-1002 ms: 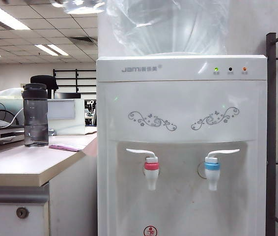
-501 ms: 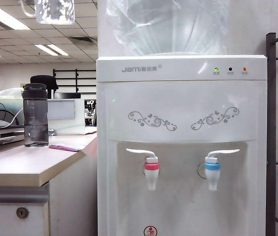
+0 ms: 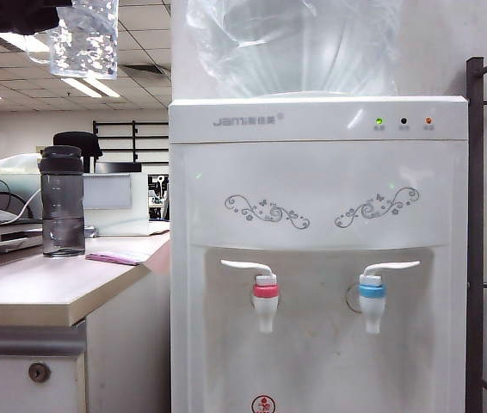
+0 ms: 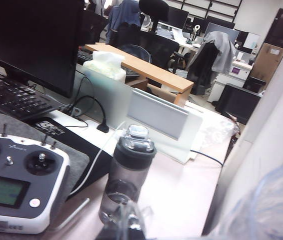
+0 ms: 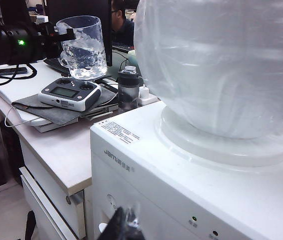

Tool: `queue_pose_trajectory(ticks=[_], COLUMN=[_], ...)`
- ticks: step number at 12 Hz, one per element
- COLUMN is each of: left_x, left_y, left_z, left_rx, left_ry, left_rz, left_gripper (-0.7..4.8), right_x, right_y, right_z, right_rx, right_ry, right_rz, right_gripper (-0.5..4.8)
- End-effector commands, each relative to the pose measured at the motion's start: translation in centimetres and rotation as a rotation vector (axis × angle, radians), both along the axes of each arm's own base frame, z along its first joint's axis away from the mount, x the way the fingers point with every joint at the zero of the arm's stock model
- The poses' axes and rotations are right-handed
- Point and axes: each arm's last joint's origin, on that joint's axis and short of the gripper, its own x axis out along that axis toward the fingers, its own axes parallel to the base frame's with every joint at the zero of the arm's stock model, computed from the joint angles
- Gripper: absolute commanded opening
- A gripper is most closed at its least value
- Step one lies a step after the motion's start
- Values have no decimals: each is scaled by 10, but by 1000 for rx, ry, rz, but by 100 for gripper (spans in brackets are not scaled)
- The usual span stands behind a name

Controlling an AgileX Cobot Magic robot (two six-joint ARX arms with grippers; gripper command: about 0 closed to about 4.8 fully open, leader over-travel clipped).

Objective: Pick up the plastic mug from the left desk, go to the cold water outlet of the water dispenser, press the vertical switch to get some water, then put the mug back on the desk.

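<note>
The left gripper (image 5: 56,34) grips the plastic mug (image 3: 83,39) — upper left of the exterior frame, above the left desk (image 3: 28,288). Right gripper (image 5: 124,225) — closure indiscernible — hangs beside the water dispenser (image 3: 317,172).

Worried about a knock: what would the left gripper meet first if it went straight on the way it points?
Likely nothing close by; it would pass well above the smoky-grey bottle on the left desk, by its wrist view; the left gripper holds the plastic mug high above. Depth unclear.
</note>
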Motion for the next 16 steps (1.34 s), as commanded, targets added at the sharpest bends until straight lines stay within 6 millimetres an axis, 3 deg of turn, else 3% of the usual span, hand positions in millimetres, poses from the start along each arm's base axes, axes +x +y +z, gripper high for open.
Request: queue_pose_trajectory(ticks=[1, 2, 3, 6, 8, 15, 16], left_x=[6, 10, 14, 20, 38, 55, 58], left_y=[3, 1, -1, 8, 18, 22, 21], left_z=[-12, -24, -53, -84, -124, -182, -201], left_rx=[-43, -39, -33, -28, -89, -106, -98], left_ry=[-52, -43, -26, -2, 54, 110, 128], left_rz=[16, 19, 40, 84, 135, 186, 199], left_gripper=[-5, -5, -5, -5, -5, -5, -5], right_x=[-1, -1, -1, -1, -1, -1, -1], right_y=[0, 0, 0, 0, 0, 0, 0], right_z=[2, 2, 2, 2, 2, 2, 2], right_rx=[3, 3, 3, 3, 3, 3, 3], right_ry=[-15, -14, -15, -15, -15, -14, -15], right_rz=[4, 3, 4, 4, 4, 3, 3], right_gripper=[-1, -1, -1, -1, -1, -1, -1])
